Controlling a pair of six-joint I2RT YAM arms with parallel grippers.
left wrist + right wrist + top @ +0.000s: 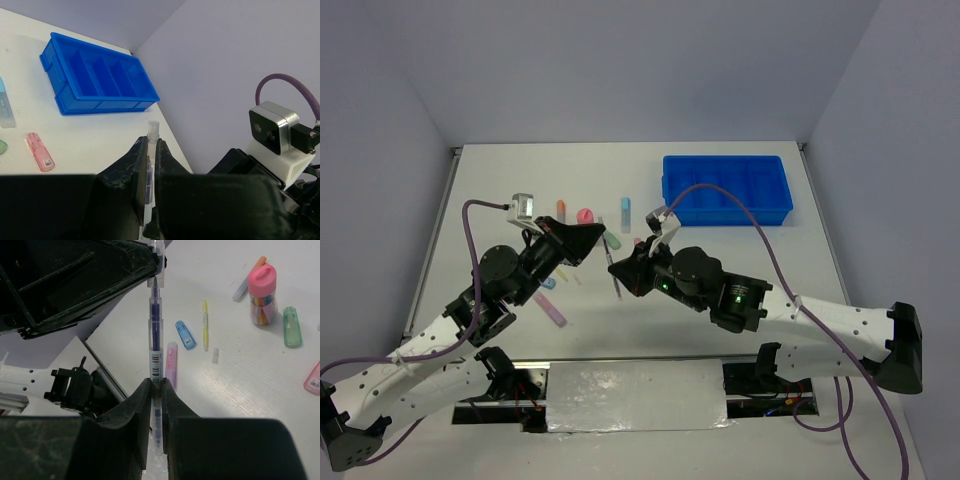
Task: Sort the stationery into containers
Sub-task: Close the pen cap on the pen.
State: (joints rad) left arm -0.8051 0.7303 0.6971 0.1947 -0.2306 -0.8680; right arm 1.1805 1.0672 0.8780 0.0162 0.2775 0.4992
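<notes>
Pen: one clear-barrelled pen [155, 340] with blue ink, held in the air over the table [570, 170].
Left gripper: my left gripper [151, 144] is clamped on one end, the clear tip poking out past the fingers.
Right gripper: my right gripper [155, 384] is pinched on the other end.
Long axis: the pen runs straight from one gripper to the other.
Container: one blue tray [100, 106] at the far right. No stationery shows in it, and my right arm is the nearer one.
Loose on the table: I count nine.
- pale blue highlighter [626, 212]
- green highlighter [292, 326]
- pink highlighter [314, 380]
- small blue highlighter [185, 334]
- lilac highlighter [171, 365]
- orange-capped marker [242, 289]
- yellow stick [205, 324]
- small clear-white piece
- pink-capped tube [262, 295]

Next, as I judge it: the left gripper lets go and the right carries the pen to the tray.
</notes>
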